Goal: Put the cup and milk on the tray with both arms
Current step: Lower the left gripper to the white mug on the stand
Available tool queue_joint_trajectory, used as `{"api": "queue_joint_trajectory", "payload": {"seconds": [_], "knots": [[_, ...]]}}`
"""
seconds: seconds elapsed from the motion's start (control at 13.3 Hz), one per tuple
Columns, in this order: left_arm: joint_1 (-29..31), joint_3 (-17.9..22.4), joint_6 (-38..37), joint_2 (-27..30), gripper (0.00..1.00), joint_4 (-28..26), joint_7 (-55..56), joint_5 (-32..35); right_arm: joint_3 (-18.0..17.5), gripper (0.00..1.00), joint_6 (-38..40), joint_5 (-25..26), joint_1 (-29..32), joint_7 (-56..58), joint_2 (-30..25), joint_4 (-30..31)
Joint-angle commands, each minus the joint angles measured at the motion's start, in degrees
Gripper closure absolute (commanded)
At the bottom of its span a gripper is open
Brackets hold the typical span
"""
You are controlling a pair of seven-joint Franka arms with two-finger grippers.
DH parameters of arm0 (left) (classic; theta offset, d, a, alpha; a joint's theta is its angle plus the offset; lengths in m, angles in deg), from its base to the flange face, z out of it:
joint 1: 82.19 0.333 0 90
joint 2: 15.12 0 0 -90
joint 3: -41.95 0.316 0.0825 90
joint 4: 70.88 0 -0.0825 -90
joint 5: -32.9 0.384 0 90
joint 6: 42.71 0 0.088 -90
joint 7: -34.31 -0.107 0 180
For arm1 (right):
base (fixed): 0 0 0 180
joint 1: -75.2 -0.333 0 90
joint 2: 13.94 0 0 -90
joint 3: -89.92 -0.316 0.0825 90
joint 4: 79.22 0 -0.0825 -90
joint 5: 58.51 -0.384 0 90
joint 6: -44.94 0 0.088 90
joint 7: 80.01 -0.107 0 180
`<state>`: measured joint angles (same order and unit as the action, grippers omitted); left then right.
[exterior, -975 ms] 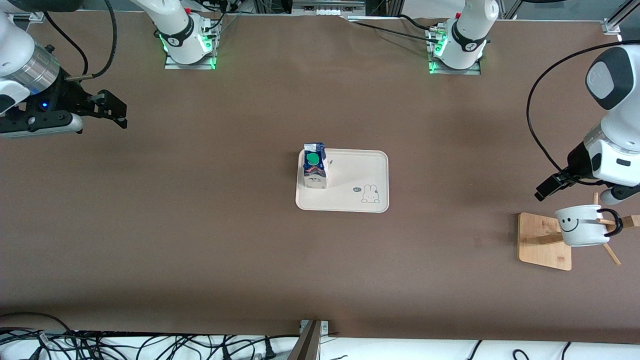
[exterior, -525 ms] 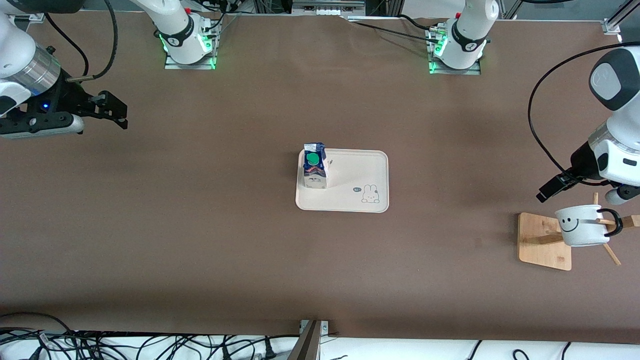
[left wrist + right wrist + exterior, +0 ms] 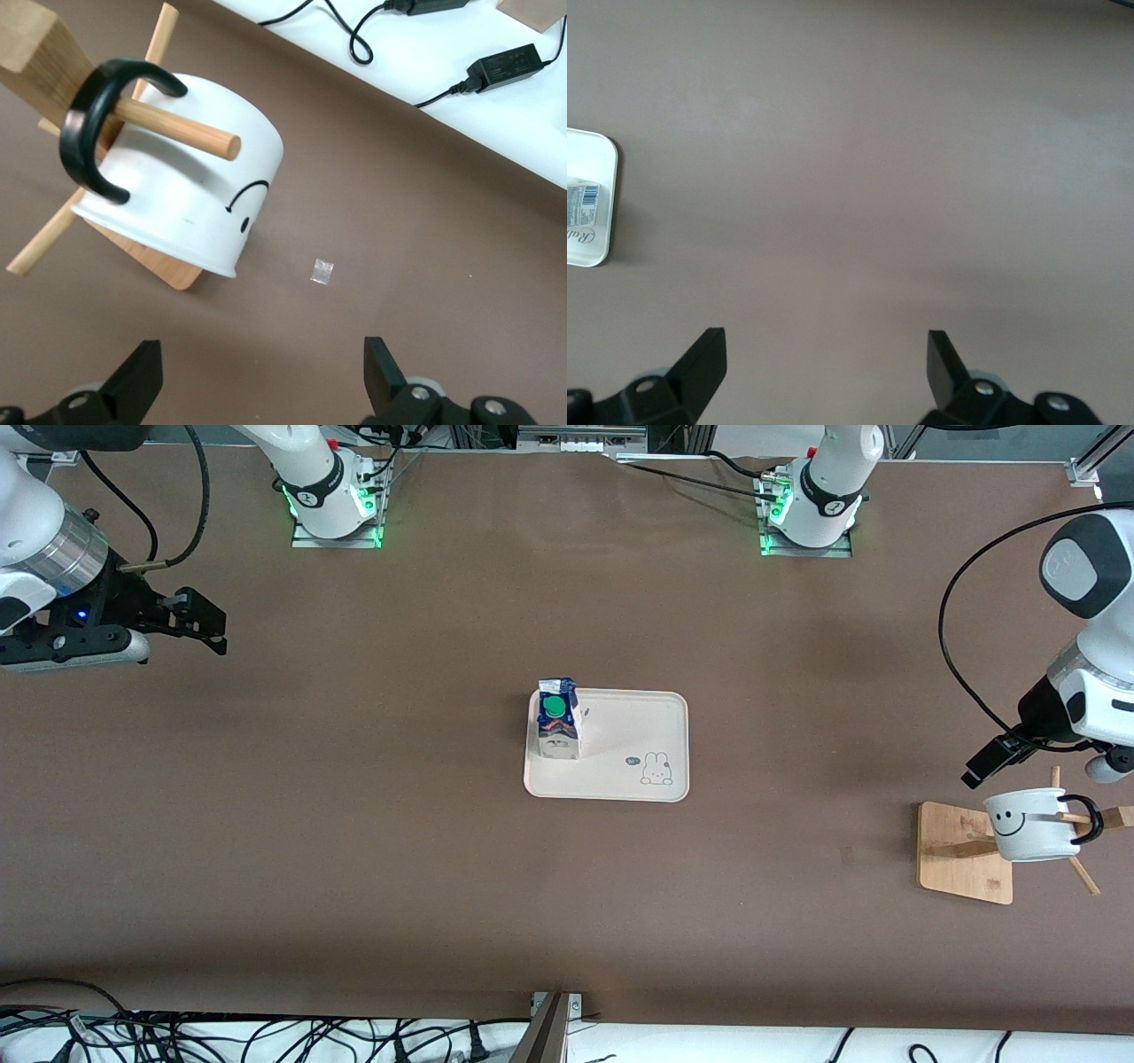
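The milk (image 3: 558,726), a blue-and-white carton with a green cap, stands upright on the cream tray (image 3: 620,775), at the tray's end toward the right arm. The white smiley cup (image 3: 1032,825) hangs by its black handle on a peg of a wooden rack; it also shows in the left wrist view (image 3: 177,204). My left gripper (image 3: 985,763) is open and empty in the air beside the rack, apart from the cup; it shows open in its own view (image 3: 261,376). My right gripper (image 3: 199,615) waits, open and empty, over the right arm's end of the table; it shows open in its own view (image 3: 824,359).
The wooden rack base (image 3: 964,850) lies near the left arm's end of the table, with pegs (image 3: 168,124) sticking out. A small pale scrap (image 3: 323,271) lies on the brown table near the rack. Cables run along the table edge nearest the front camera.
My left gripper has shifted a little toward the left arm's end of the table, closer to the rack. The right arm, milk, tray and cup have not moved.
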<state>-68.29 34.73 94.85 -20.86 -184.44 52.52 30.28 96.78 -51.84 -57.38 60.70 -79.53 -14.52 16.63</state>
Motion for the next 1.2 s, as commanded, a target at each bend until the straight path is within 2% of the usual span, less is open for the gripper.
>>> {"api": "queue_joint_trajectory", "payload": {"seconds": [0.0,0.15,0.53,0.82,1.12], "knots": [[2.35,-0.6,3.15,1.6,0.0,-3.07,-5.46,-4.64,-0.71,0.0,0.19,0.63,0.79,0.4,0.4,-1.1],[2.97,-0.6,4.11,0.73,0.0,-3.25,-8.79,-7.56,-0.62,0.0,0.19,0.63,0.97,0.4,0.49,-1.1],[3.32,-0.69,12.8,-3.93,0.0,-2.11,-20.3,-19.85,-0.45,0.0,0.19,0.55,1.32,0.4,0.58,-1.1],[3.24,-0.69,13.7,-7.62,0.0,2.37,-28.48,-24.97,-0.27,0.0,-1.48,0.55,1.23,0.4,0.93,-1.1],[3.32,-0.6,13.7,-7.72,0.52,2.64,-28.84,-24.89,-0.27,0.0,-1.39,0.81,0.7,0.4,1.1,-1.1]]}}
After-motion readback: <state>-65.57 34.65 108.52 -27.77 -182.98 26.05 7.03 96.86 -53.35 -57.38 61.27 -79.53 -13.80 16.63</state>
